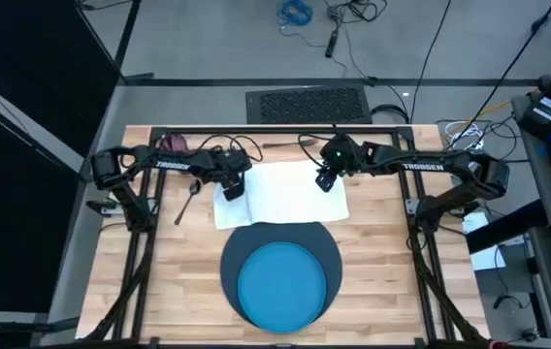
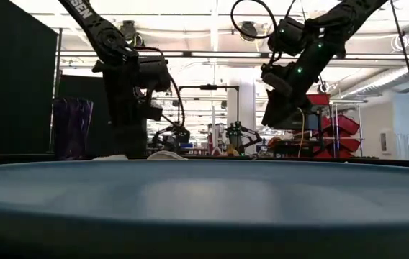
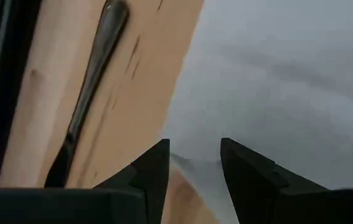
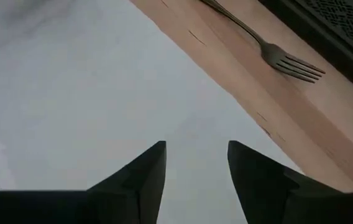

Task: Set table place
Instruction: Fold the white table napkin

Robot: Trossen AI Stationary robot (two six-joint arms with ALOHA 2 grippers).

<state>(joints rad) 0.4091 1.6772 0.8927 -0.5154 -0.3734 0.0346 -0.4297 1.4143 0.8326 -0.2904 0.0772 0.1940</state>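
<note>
Two pieces look placed: the dark blue mat [image 1: 280, 273] lies at the near middle of the counter [image 1: 382, 281] with the bright blue plate [image 1: 282, 288] on it. Everything else is left. The white napkin [image 1: 280, 194] lies spread flat behind the mat, unfolded. The left gripper [image 1: 232, 190] has its jaws apart at the napkin's left edge; the right gripper [image 1: 326, 179] hangs with jaws apart over its far right part. A fork [image 4: 270, 50] lies along the far edge, another utensil [image 1: 186, 204] left of the napkin, and the purple cup [image 2: 72, 128] at the far left corner. Nothing blocks either arm.
</note>
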